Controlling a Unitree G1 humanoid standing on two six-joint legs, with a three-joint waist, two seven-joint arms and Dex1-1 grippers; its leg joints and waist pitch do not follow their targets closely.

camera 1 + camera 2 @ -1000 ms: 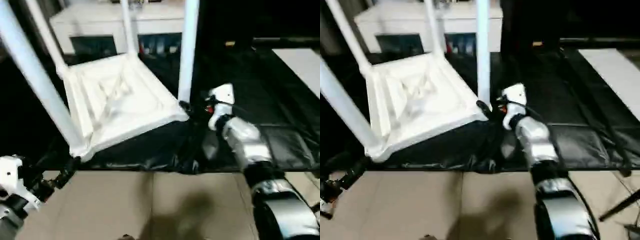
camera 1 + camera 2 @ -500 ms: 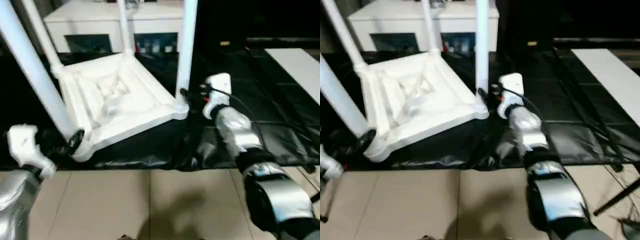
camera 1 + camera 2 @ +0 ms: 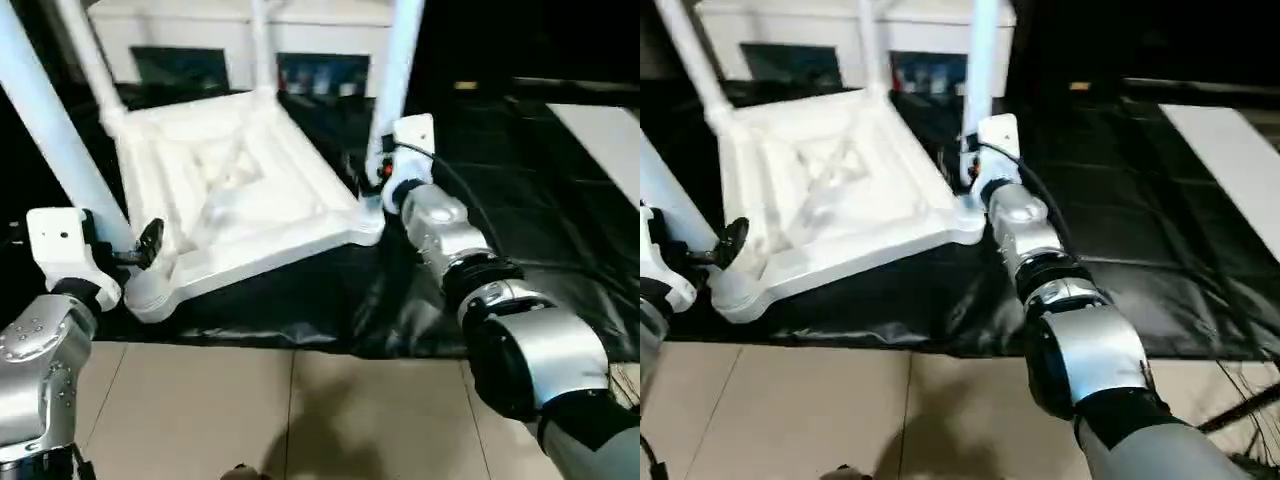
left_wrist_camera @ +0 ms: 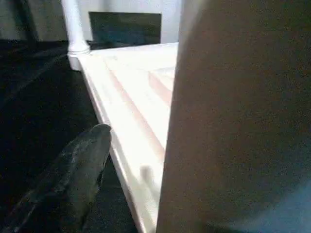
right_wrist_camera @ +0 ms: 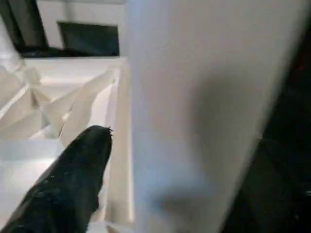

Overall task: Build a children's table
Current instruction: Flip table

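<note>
Left tool (image 3: 140, 250) open round near leg (image 3: 55, 140) | right tool (image 3: 378, 172) at near-right leg, grip unclear | tabletop (image 3: 240, 190) upside down, four legs standing | left: likely tightening, flipping upright

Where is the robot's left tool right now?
In the left eye view, the left tool is low on the left, at the near-left table leg where it joins the upside-down tabletop.

Tan tiled floor (image 3: 300, 420), black sheet (image 3: 520, 200) spread across it, upturned tabletop (image 3: 240, 190) (legs up) on the sheet
</note>
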